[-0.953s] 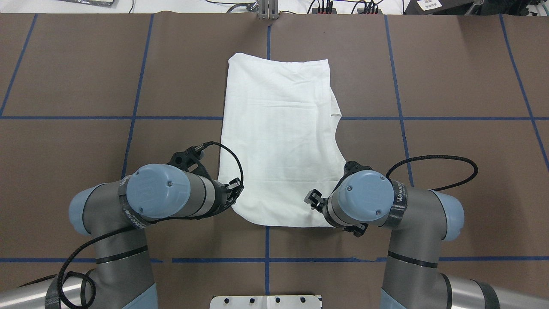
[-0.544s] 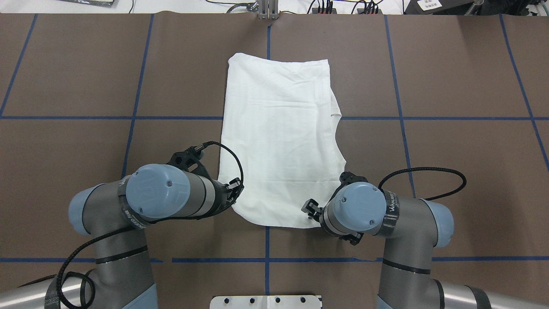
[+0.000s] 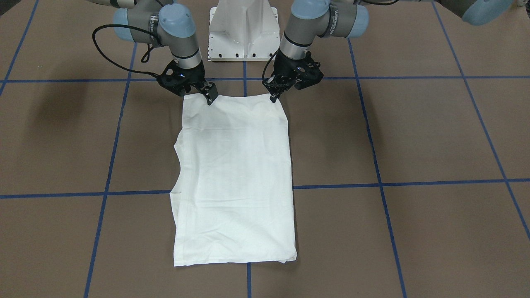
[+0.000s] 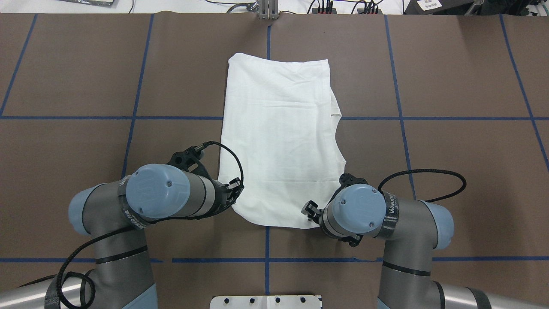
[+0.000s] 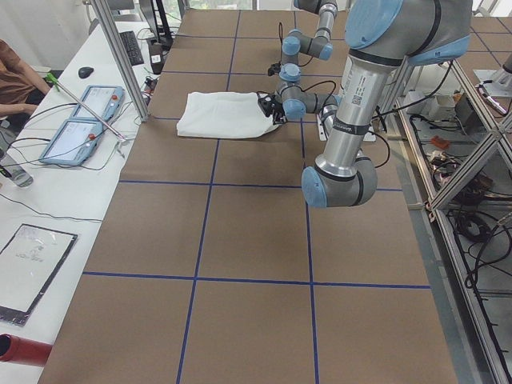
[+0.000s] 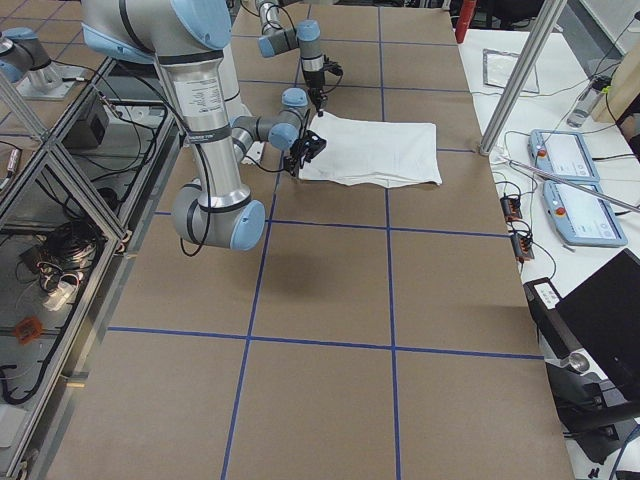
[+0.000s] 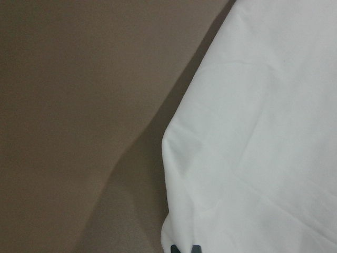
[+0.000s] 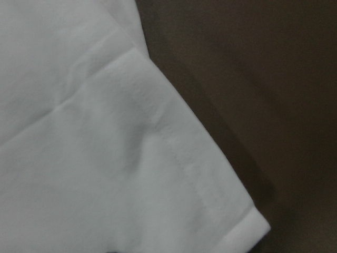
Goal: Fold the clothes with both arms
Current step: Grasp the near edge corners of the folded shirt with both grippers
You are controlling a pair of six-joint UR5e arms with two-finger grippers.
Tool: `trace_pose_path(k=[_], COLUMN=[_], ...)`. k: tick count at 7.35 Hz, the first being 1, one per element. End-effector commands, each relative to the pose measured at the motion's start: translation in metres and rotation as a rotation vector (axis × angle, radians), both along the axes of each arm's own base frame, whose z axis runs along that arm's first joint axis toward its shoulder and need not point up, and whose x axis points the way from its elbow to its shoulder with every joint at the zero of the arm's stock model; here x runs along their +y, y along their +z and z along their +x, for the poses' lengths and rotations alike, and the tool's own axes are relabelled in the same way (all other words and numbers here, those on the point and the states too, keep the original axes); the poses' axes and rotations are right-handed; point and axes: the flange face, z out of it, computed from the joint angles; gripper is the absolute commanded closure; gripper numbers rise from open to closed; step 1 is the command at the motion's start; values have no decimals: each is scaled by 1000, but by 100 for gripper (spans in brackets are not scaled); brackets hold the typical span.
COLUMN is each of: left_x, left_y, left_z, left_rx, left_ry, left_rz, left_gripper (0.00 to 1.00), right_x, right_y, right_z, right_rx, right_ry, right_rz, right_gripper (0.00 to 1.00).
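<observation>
The shirt (image 4: 279, 137) is pinched by the left gripper (image 3: 273, 97); the right gripper (image 3: 210, 97) cannot be judged. Tablets (image 5: 70, 142) are shown only in side views.

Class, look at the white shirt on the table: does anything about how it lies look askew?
Yes. The shirt is not a neat rectangle: its long edge on the robot's right juts outward and kinks partway along, and the end nearest the robot is rounded, not square.
</observation>
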Motion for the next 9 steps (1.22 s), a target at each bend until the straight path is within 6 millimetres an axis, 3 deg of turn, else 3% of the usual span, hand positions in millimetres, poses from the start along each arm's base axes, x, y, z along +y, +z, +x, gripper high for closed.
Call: trace_pose_path(k=[1,2,3,4,7,9], left_x=[0,0,0,0,0,1], left_y=[0,0,2,3,1,-5], left_z=[0,0,0,1,0,-4], left_rx=[1,1,-4,-5,-1,12], left_ry=[0,0,0,0,0,1], left_rz=[0,0,-1,-2,0,4], left_gripper=[100,100,100,100,100,100], right_x=[-2,-4,-10,-14,-22,-22], right_y=[0,1,-1,-1,-12,-30], right_z=[1,3,7,10,14,30], right_rx=[2,5,5,18,4,-38], right_ry=[6,10,19,25,34,41], right_rz=[-1,0,-1,-5,-5,9], right_gripper=[27,42,71,85,100,100])
